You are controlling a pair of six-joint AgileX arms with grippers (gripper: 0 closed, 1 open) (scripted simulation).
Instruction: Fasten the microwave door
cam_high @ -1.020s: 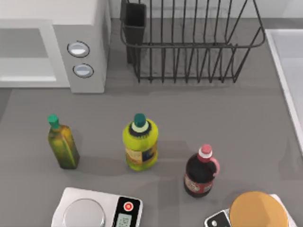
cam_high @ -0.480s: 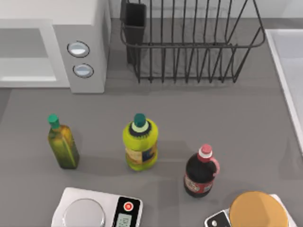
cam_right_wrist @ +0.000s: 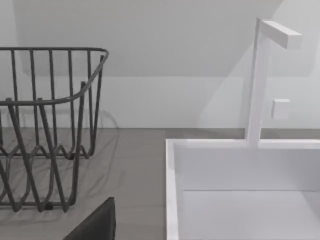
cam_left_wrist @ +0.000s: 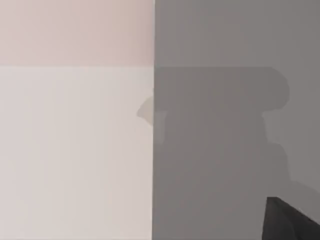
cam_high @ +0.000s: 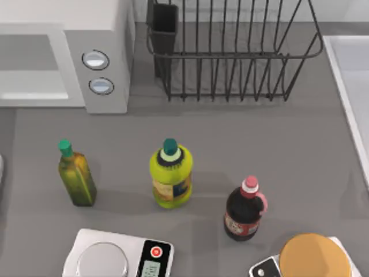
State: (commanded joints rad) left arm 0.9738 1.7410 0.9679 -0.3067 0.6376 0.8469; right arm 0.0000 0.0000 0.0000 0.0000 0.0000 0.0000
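We list the microwave (cam_high: 63, 55) beside a wire rack (cam_high: 230, 55), three bottles and scales (cam_high: 118, 257) before it; our grippers' fingers: cannot tell.

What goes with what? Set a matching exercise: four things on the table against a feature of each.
Things:
1. microwave
2. rack
3. scales
4. dark bottle

Features:
A. pink cap
B. two round dials
C. black wire
D. red button beside a small display

Pairs: 1-B, 2-C, 3-D, 4-A
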